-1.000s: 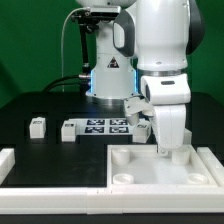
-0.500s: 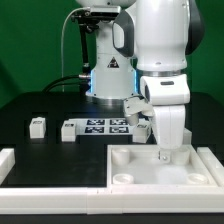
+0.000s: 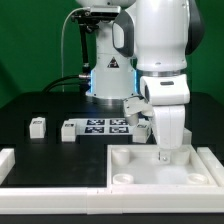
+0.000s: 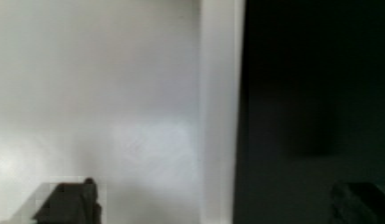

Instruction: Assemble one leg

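Two small white legs with square markers lie on the black table at the exterior view's left: one leg [image 3: 37, 126] and a second leg [image 3: 69, 130]. The large white square panel [image 3: 140, 172] with round corner sockets lies at the front. My gripper [image 3: 168, 153] hangs low over the panel's far right corner. In the wrist view my gripper [image 4: 210, 202] has its two dark fingertips [image 4: 64, 203] far apart, with nothing between them. Below them I see a white surface [image 4: 100, 100] and the dark table [image 4: 313, 90].
The marker board [image 3: 106, 126] lies behind the panel, beside the second leg. A white rail [image 3: 6, 163] stands at the front left edge. The robot base [image 3: 105, 70] rises at the back, with a grey cable to its left.
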